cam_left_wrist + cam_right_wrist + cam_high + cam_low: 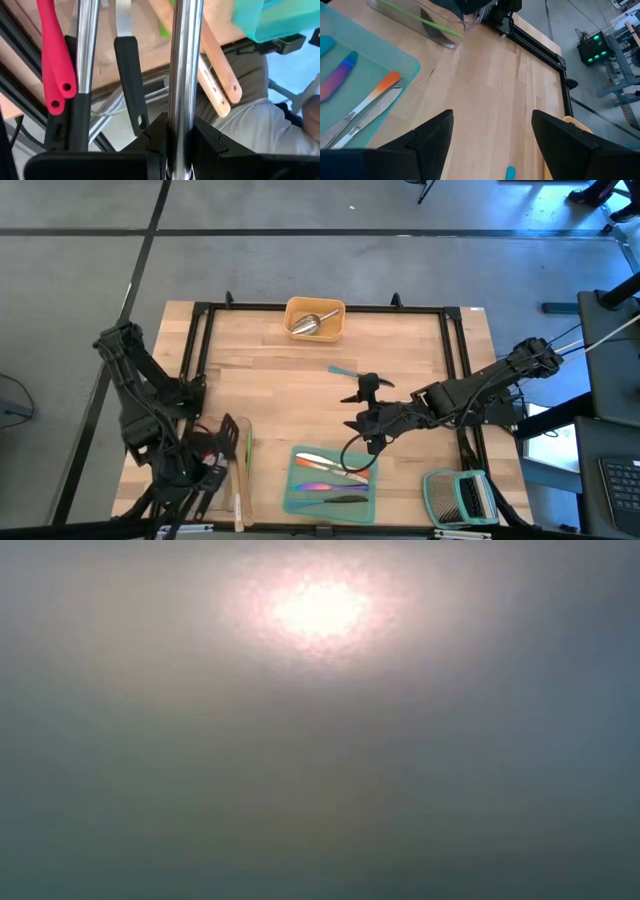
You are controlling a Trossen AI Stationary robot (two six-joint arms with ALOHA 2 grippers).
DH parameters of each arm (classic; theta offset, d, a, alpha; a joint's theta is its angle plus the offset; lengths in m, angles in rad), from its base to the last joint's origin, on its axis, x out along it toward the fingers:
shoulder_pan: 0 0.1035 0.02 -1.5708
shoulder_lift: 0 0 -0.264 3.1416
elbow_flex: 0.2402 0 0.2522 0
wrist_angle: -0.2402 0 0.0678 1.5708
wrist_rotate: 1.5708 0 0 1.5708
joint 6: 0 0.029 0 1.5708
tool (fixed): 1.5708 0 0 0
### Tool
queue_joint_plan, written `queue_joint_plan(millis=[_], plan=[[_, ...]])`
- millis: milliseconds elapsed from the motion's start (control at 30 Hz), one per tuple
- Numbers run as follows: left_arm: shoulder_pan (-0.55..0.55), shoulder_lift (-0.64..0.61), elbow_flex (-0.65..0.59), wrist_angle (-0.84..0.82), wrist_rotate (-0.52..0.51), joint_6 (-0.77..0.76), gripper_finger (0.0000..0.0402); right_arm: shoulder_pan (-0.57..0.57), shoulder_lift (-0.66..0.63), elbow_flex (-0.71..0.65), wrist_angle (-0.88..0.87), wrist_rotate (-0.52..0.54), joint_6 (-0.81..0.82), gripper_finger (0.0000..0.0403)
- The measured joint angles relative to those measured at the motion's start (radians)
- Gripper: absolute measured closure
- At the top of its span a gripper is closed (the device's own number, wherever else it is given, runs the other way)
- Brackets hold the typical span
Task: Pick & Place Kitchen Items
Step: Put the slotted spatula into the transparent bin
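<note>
My left gripper [212, 465] is at the table's near left corner, over a clear tray [240, 480] of long-handled kitchen items, and is shut on a steel-shafted utensil [181, 60]. Around that shaft I see red handles [55, 65], black handles [131, 75] and wooden handles [220, 80]. My right gripper [358, 405] hovers open over the table's middle, above bare wood [492, 125]. A small blue utensil [343, 370] lies on the table just beyond it. The low view shows only glare. My left gripper pinches the utensil's steel shaft [180, 117] between its two fingers [150, 142], which lie across the shaft. The shaft runs straight on past the fingertips, among the other handles. Its ends are out of the wrist view, and I cannot tell whether it is lifted clear.
A yellow tray [338, 330] holding a steel scoop [308, 325] sits at the far edge. A teal tray [292, 502] with iridescent cutlery [330, 470] lies near the front, and a green-framed slatted rack [460, 498] at the near right. A black frame [200, 340] borders the table.
</note>
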Motion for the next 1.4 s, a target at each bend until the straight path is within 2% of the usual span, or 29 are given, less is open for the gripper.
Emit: queue_joint_plan(millis=[233, 700, 1233, 1400], plan=[[0.024, 0.046, 0.0, 0.021, 0.058, 0.004, 0.0353, 0.0, 0.0, 0.0, -0.001, 0.001, 0.0, 0.0131], [0.037, 0.144, -0.001, 0.119, 0.054, 0.011, 0.0353, 0.0, 0.0, 0.0, -0.002, 0.001, -0.002, 0.0131], [0.045, 0.218, -0.001, 0.039, 0.112, -0.001, 0.0353, 0.0, 0.001, 0.0, -0.001, 0.001, -0.002, 0.0131], [0.045, 0.218, -0.001, 0.028, 0.119, -0.021, 0.0333, 0.0, 0.001, 0.0, 0.0, 0.001, -0.012, 0.0131]])
